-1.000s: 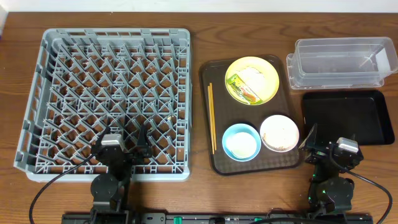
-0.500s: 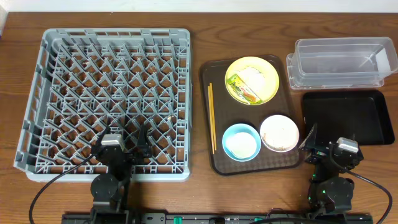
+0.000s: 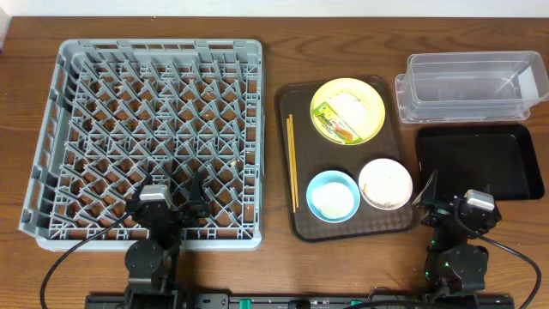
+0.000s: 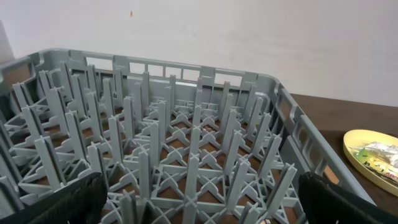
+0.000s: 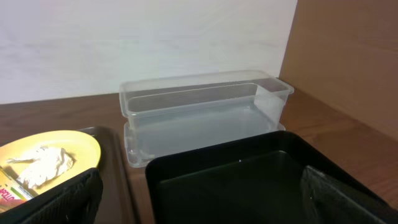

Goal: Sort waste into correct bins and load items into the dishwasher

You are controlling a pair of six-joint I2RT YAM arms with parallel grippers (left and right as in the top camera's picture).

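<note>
The grey dishwasher rack fills the left of the table. My left gripper hangs open over its near edge, and only pegs lie between the fingertips. On the brown serving tray sit a yellow plate with a wrapper and tissue, a blue bowl, a white bowl and chopsticks. The clear tub and black tray stand at right. My right gripper is open at the black tray's near edge, holding nothing.
The clear tub lies just beyond the black tray, near the table's back edge and a white wall. In the left wrist view the yellow plate shows right of the rack's wall. Bare wood runs between rack and serving tray.
</note>
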